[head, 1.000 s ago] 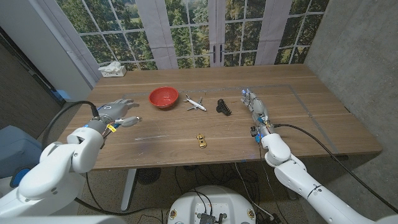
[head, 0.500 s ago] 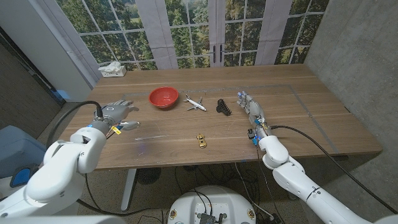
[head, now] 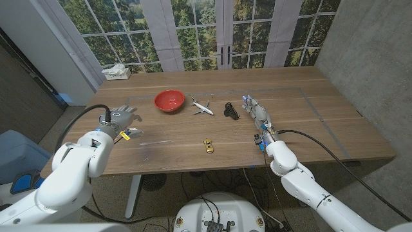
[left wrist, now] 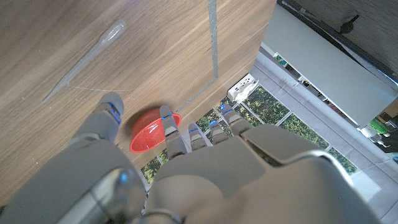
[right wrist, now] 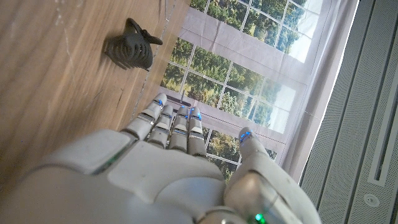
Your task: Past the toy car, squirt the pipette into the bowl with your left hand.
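At the left of the head frame my left hand (head: pixel 120 118) hovered empty with fingers spread, just left of the pipette (head: pixel 156 142), which lay on the table (head: pixel 322 116) left of the toy car (head: pixel 208 145). My left wrist camera showed the pipette's bulb (left wrist: pixel 114 30) and the red bowl (left wrist: pixel 149 130) beyond the fingertips (left wrist: pixel 112 102). Right of centre, my right hand (head: pixel 258 113) was open beside a black hair clip (right wrist: pixel 130 46). Since a second earlier, my left hand had come down a little toward the table.
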